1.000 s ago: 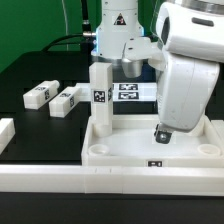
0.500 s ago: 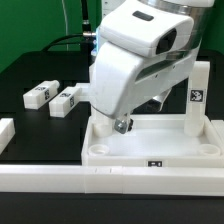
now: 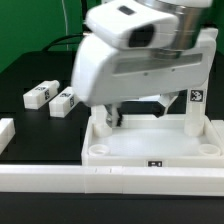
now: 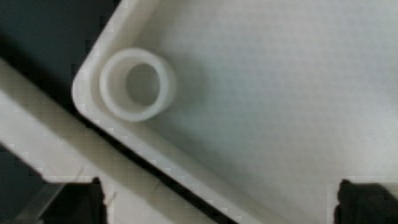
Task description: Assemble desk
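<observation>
**Desk top** (image 3: 125, 152): a white rimmed tray at the lower centre of the exterior view, on the black tabletop (image 3: 30, 65), just behind a long white rail (image 3: 60, 183). An upright leg (image 3: 197, 102) stands at its right back corner. The left loose leg (image 3: 38, 94) and right loose leg (image 3: 65, 101) lie at the exterior view's left. The claw (image 3: 110, 118) hangs over the tray's front part, near the middle. In the wrist view its fingers (image 4: 57, 200) are spread with nothing between them, with a round corner socket (image 4: 135, 84) at the upper left.
</observation>
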Robot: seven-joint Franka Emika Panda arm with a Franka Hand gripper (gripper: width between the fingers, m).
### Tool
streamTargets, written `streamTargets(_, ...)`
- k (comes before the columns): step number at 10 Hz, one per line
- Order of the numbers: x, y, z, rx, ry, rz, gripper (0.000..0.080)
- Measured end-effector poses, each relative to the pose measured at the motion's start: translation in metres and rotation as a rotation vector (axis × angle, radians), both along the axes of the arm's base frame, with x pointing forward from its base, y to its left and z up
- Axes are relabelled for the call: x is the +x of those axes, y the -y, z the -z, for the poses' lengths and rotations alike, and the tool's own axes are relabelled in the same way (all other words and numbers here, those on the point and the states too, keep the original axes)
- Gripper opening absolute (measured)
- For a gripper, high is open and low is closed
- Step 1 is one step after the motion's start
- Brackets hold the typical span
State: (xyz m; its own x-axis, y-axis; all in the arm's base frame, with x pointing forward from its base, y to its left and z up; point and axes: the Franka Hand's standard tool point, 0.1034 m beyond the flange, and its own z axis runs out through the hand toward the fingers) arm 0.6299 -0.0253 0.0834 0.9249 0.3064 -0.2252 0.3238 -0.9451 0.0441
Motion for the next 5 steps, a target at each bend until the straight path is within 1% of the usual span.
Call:
streamTargets(2,-0.005,0.026,0.000,0.006,-0.003,0.196,0.0649)
streamTargets(3,-0.007,0.032,0.001,-0.009,0.004,0.284,0.0649)
streamTargets(5,-0.007,0.029,0.002,-0.037,0.015,0.410,0.0649)
